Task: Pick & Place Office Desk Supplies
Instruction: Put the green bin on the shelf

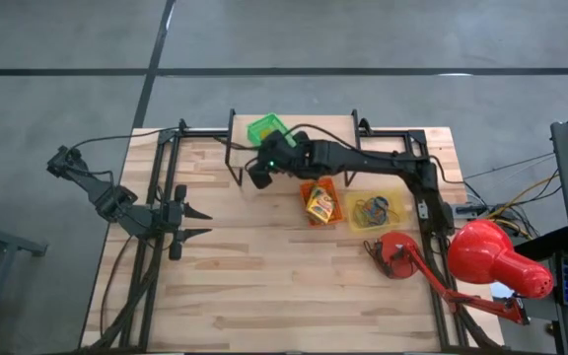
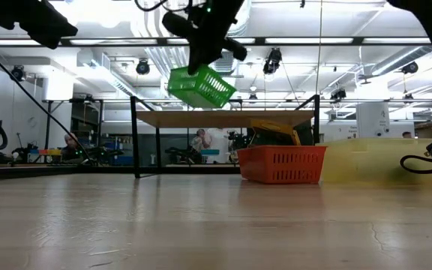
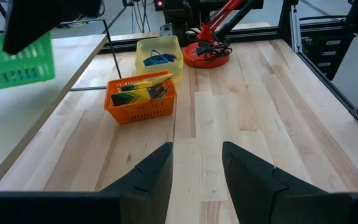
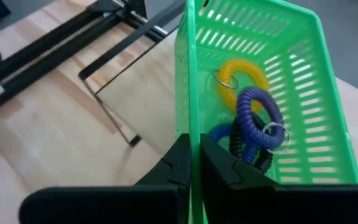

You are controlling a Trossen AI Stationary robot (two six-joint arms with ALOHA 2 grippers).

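Note:
My right gripper (image 4: pixel 196 163) is shut on a green plastic tray (image 1: pixel 267 128) and holds it in the air over the table's far edge. In the low view the tray (image 2: pixel 201 88) hangs tilted, well above the table top. Inside it lie coiled loops (image 4: pixel 248 118) in yellow, purple, blue and black. An orange tray (image 1: pixel 320 202) holding yellow and green printed boxes (image 3: pixel 143 89) stands right of centre, and beside it a yellow tray (image 1: pixel 376 209) with rubber bands. My left gripper (image 3: pixel 197 162) stands open above the table's left part, with nothing between its fingers. My right gripper pinches one side wall of the green tray (image 4: pixel 193 112) at its rim, one finger (image 4: pixel 179 163) outside the wall and one (image 4: pixel 221 167) inside. The fingers slant down at it from above. The tray is lifted clear of the table and hangs tilted.
A big red desk lamp (image 1: pixel 496 258) lies at the right edge, its base (image 1: pixel 394 256) on the table near the yellow tray. A black frame (image 1: pixel 205 133) runs along the far and side edges. Bare wood (image 1: pixel 264 286) covers the near half.

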